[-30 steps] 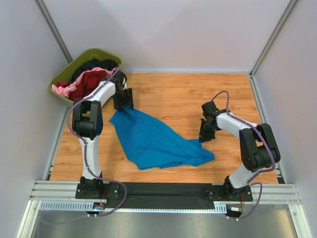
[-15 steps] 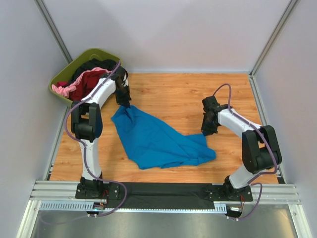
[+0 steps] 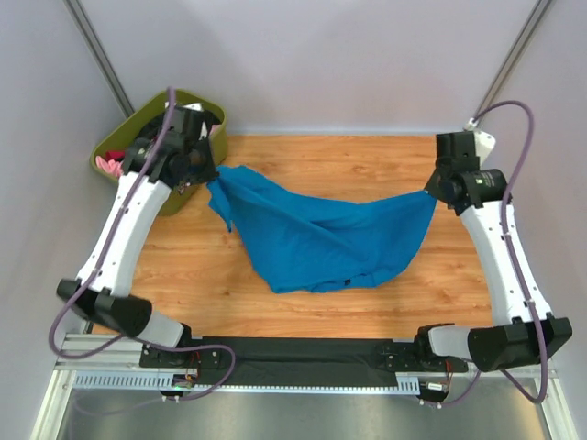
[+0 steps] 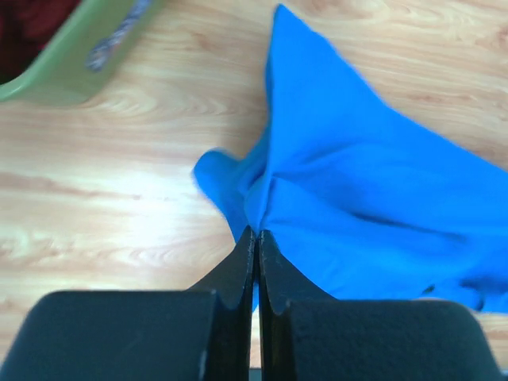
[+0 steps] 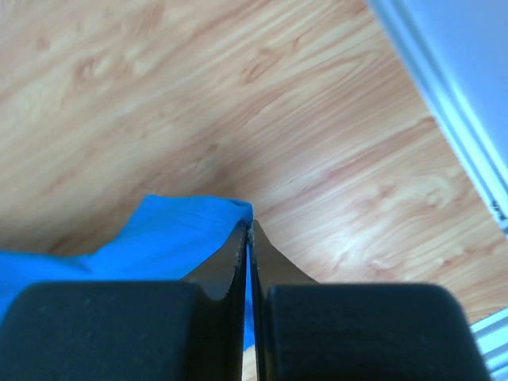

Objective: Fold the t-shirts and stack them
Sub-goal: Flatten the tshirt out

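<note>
Spanning much of the wooden surface (image 3: 321,160), the blue t-shirt (image 3: 321,238) is strung between the two arms like a hammock. Its top edge is lifted at both ends, and its slack middle and lower part sag onto the boards toward the near side. The main risk is in the cloth itself, which looks bunched and twisted rather than spread. If it is laid down as it hangs, it would probably land creased and lopsided, and any fold made on top would be poor. The part resting on the surface could also catch and roll under if the arms carry it sideways. The left arm (image 3: 128,220) reaches out beside the olive tub (image 4: 71,71), where the other t-shirts (image 3: 112,158) lie. A swing that way could knock the tub or drape blue cloth over its rim. The right arm (image 3: 504,247) is stretched far toward the back right corner, leaving little room to pull wider. The left jaws are pressed together on a gathered edge of the shirt, a small pinch at the very fingertips. The right jaws are closed on only a small tip of a corner, so more tension would likely pull it free there and drop that side.
</note>
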You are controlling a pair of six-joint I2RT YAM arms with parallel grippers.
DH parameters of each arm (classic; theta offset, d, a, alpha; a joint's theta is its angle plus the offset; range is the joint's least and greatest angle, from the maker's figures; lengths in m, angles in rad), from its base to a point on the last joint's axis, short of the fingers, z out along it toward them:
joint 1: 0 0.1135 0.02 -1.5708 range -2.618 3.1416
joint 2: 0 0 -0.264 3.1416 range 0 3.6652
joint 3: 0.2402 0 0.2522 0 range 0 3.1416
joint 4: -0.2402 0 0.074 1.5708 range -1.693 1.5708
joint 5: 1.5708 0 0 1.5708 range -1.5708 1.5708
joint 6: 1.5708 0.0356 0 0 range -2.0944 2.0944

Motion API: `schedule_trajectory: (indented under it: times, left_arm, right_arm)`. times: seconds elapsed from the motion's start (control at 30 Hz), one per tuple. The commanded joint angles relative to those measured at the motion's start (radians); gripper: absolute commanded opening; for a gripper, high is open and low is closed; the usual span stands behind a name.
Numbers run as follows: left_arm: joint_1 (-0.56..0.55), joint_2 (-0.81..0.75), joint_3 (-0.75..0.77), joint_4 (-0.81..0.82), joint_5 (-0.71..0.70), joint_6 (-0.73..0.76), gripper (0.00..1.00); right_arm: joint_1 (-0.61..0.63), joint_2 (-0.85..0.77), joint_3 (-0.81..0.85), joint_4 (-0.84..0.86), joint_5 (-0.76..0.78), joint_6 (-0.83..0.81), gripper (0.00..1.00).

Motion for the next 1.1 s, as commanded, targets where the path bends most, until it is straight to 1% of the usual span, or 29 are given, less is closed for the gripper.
schedule_trajectory:
  times: [0.0, 0.03, 0.1, 0.2, 0.27, 0.3, 0.33, 0.4, 0.43, 0.5, 0.53, 0.57, 0.6, 0.63, 0.67, 0.7, 0.73, 0.77, 0.8, 0.83, 0.87, 0.9, 0.93, 0.97, 1.0, 1.03, 1.07]
  left_arm:
    - [0.011, -0.125, -0.065, -0.072, -0.117, -0.042, 0.00]
    - [0.011, -0.173, -0.096, -0.066, -0.108, -0.045, 0.00]
    - [0.009, -0.205, -0.101, -0.066, -0.070, -0.056, 0.00]
    - [0.006, -0.236, -0.085, -0.091, -0.004, -0.070, 0.00]
    - [0.002, -0.271, -0.140, -0.095, 0.059, -0.094, 0.00]
    - [0.000, -0.288, -0.180, -0.089, 0.087, -0.110, 0.00]
    - [0.000, -0.332, -0.279, -0.077, 0.114, -0.120, 0.00]
    - [-0.011, -0.412, -0.393, -0.066, 0.179, -0.169, 0.00]
    - [-0.018, -0.443, -0.509, -0.052, 0.197, -0.185, 0.00]
    - [-0.047, -0.530, -0.616, -0.045, 0.243, -0.241, 0.00]
    - [-0.057, -0.555, -0.718, -0.016, 0.278, -0.261, 0.04]
    - [-0.064, -0.583, -0.770, 0.015, 0.380, -0.277, 0.12]
    - [-0.066, -0.621, -0.820, 0.049, 0.438, -0.312, 0.31]
    - [-0.067, -0.630, -0.899, 0.102, 0.485, -0.326, 0.39]
    - [-0.068, -0.636, -0.923, 0.122, 0.522, -0.334, 0.44]
    - [-0.068, -0.623, -0.924, 0.138, 0.507, -0.319, 0.52]
    - [-0.068, -0.603, -0.903, 0.130, 0.477, -0.300, 0.55]
    - [-0.066, -0.574, -0.870, 0.121, 0.393, -0.274, 0.57]
    - [-0.064, -0.492, -0.830, 0.113, 0.356, -0.250, 0.58]
    - [-0.061, -0.441, -0.740, 0.097, 0.322, -0.199, 0.59]
    - [-0.051, -0.389, -0.693, 0.095, 0.271, -0.174, 0.59]
    - [-0.042, -0.282, -0.617, 0.100, 0.254, -0.153, 0.59]
    - [-0.028, -0.231, -0.584, 0.107, 0.234, -0.127, 0.59]
    - [-0.019, -0.180, -0.557, 0.115, 0.233, -0.086, 0.59]
    - [-0.014, -0.093, -0.515, 0.142, 0.234, -0.058, 0.57]
    - [-0.011, -0.056, -0.504, 0.165, 0.243, -0.033, 0.56]
    - [-0.011, -0.023, -0.498, 0.193, 0.295, -0.010, 0.55]
  right_arm:
    - [-0.050, -0.035, 0.138, -0.078, 0.090, 0.007, 0.00]
    - [-0.058, -0.040, 0.170, -0.077, 0.080, 0.001, 0.00]
    - [-0.061, -0.048, 0.239, -0.058, 0.052, -0.030, 0.00]
    - [-0.061, -0.052, 0.298, -0.043, -0.009, -0.039, 0.00]
    - [-0.061, -0.055, 0.295, -0.060, -0.025, -0.035, 0.00]
    - [-0.062, -0.058, 0.284, -0.066, -0.026, -0.030, 0.00]
    - [-0.061, -0.072, 0.249, -0.077, -0.028, -0.030, 0.00]
    - [-0.059, -0.097, 0.206, -0.086, -0.022, -0.030, 0.00]
    - [-0.061, -0.111, 0.156, -0.094, -0.017, -0.029, 0.00]
    - [-0.062, -0.143, 0.114, -0.109, -0.008, -0.029, 0.00]
    - [-0.061, -0.149, 0.079, -0.132, -0.014, -0.024, 0.00]
    - [-0.061, -0.157, 0.057, -0.143, -0.019, -0.022, 0.00]
    - [-0.061, -0.161, 0.039, -0.156, -0.026, -0.021, 0.00]
    - [-0.061, -0.166, 0.019, -0.179, -0.031, -0.010, 0.00]
    - [-0.061, -0.172, -0.037, -0.187, -0.042, -0.004, 0.00]
    - [-0.061, -0.195, -0.070, -0.187, -0.080, -0.001, 0.00]
    - [-0.061, -0.206, -0.108, -0.186, -0.101, 0.005, 0.00]
    - [-0.062, -0.219, -0.174, -0.186, -0.120, 0.028, 0.00]
    - [-0.059, -0.239, -0.211, -0.184, -0.152, 0.037, 0.00]
    - [-0.061, -0.249, -0.242, -0.172, -0.166, 0.045, 0.00]
    - [-0.061, -0.253, -0.268, -0.166, -0.177, 0.053, 0.00]
    - [-0.061, -0.256, -0.306, -0.155, -0.193, 0.054, 0.00]
    - [-0.062, -0.255, -0.319, -0.153, -0.197, 0.056, 0.00]
    - [-0.061, -0.253, -0.326, -0.152, -0.203, 0.050, 0.00]
    - [-0.059, -0.252, -0.334, -0.149, -0.206, 0.047, 0.00]
    - [-0.061, -0.250, -0.336, -0.149, -0.204, 0.042, 0.00]
    - [-0.061, -0.247, -0.336, -0.149, -0.203, 0.036, 0.00]
